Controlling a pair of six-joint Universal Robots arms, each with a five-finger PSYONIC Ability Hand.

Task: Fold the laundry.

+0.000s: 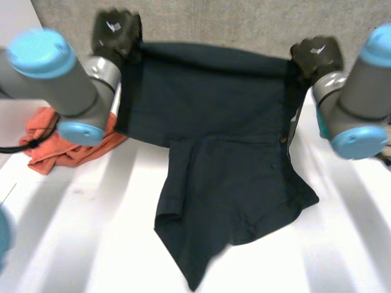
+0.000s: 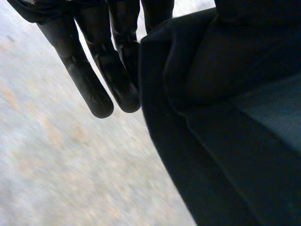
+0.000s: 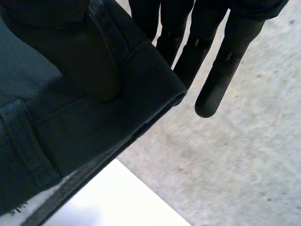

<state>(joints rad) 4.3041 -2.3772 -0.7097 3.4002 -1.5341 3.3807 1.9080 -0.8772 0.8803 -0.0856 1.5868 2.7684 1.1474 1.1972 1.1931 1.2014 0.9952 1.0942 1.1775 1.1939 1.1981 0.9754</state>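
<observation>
Hanging from both hands at the far side of the white table (image 1: 342, 244), the dark shorts (image 1: 226, 152) are stretched wide along their top edge, with the lower part draped onto the tabletop and one leg trailing to a point at the near edge. The left hand (image 1: 116, 30) has the far left corner of that top edge and the right hand (image 1: 316, 54) has the far right corner, both raised above the table. In the right wrist view the straight fingers (image 3: 221, 80) sit behind the waistband (image 3: 141, 70) while the thumb (image 3: 89, 61) presses on its front, pinching the cloth; a belt loop (image 3: 23, 141) shows further along the band. In the left wrist view the straight fingers (image 2: 87, 80) lie against the edge of the shorts (image 2: 225, 141), with a thumb-shaped bulge on the cloth's other side, so the fabric appears pinched there too. A crumpled orange cloth (image 1: 55, 146) lies on the table to the left, under the left arm.
</observation>
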